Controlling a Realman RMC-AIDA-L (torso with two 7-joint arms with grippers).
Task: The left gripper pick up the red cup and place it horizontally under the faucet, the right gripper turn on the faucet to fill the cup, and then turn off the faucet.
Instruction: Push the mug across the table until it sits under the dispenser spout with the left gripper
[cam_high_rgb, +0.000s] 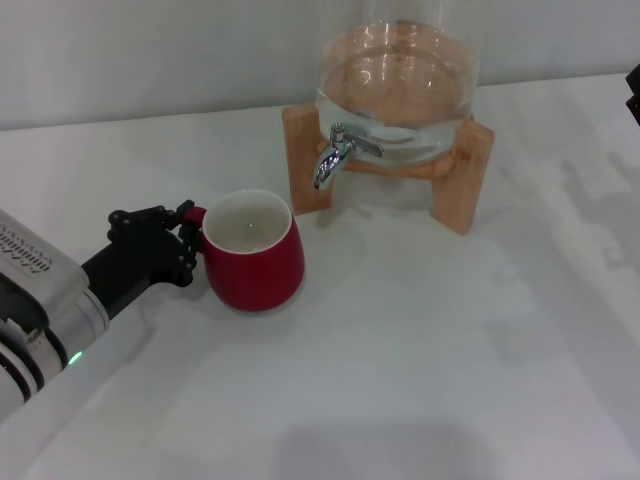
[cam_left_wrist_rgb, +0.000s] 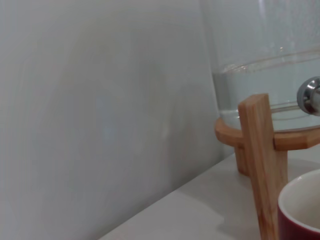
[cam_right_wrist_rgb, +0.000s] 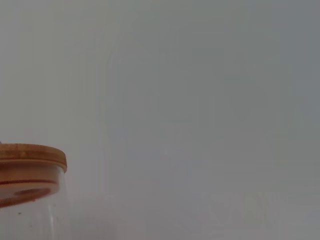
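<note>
red cup (cam_high_rgb: 252, 255): upright, empty | glass jar (cam_high_rgb: 400, 75): holds water

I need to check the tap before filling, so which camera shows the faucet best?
The head view: the faucet shows whole, spout and lever, on the glass jar, with the red cup beside the left gripper. The left wrist view catches only a chrome edge; the right wrist view shows none of it.
</note>
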